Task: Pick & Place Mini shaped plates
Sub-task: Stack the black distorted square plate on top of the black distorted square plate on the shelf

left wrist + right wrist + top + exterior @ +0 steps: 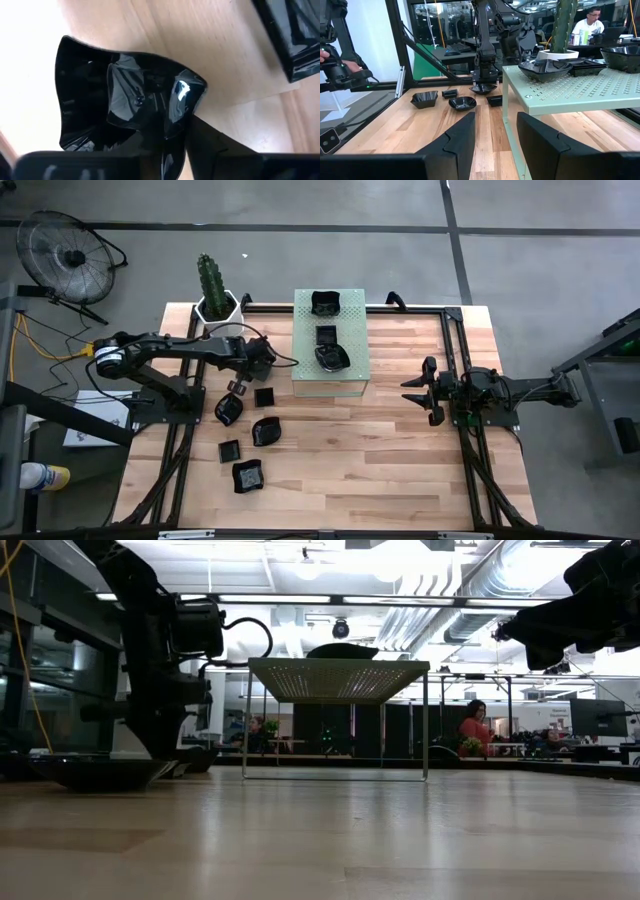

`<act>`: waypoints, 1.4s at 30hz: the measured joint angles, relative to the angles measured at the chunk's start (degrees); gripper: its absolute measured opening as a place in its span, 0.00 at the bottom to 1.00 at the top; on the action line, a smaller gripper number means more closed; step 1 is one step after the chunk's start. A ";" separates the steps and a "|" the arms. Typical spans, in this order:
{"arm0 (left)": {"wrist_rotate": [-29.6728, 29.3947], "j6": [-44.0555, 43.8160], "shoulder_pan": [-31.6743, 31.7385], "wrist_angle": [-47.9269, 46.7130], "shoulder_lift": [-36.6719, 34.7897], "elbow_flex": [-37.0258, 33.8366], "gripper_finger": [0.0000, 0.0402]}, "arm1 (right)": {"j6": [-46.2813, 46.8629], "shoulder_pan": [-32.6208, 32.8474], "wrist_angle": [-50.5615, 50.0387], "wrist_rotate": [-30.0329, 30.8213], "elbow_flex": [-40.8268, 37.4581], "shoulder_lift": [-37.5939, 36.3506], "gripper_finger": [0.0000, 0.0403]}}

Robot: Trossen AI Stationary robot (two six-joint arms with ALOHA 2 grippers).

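My left pincer point(240, 386) is pinching a shiny black plate point(125, 100) on the table point(400, 460) — I should squeeze its rim firmly, then lift straight up. Right pincer point(428, 391) waits partly open.

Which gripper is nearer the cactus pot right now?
Left. The left gripper is down over a small black dish on the table, just in front of the cactus pot. The right gripper waits open across the table, beyond the green perforated block.
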 joint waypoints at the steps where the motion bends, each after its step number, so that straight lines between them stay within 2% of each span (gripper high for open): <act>1: 0.49 0.00 0.00 0.00 0.00 0.00 0.14 | 0.00 0.01 0.02 -0.01 0.01 0.00 0.35; 5: 0.67 0.00 0.00 -0.04 0.00 0.00 0.03 | 0.00 0.00 0.00 -0.01 0.01 0.00 0.35; 7: 0.67 -0.01 0.00 0.00 0.00 0.00 0.01 | 0.00 0.01 0.01 -0.01 0.00 0.00 0.35; 13: 0.68 -0.58 0.00 -1.09 -1.39 0.65 0.01 | 0.00 0.01 0.00 0.00 0.00 0.00 0.35; 23: -0.10 -4.54 0.00 -11.11 -6.85 8.50 0.00 | 0.00 0.01 0.01 0.00 0.01 0.00 0.35; 33: -4.30 -16.29 0.00 -19.61 -8.26 16.76 0.00 | -0.01 0.01 0.02 0.01 0.00 0.00 0.35; 42: -4.50 -11.97 -0.02 -19.65 -8.26 26.19 0.00 | 0.00 0.00 0.02 -0.01 0.00 0.00 0.35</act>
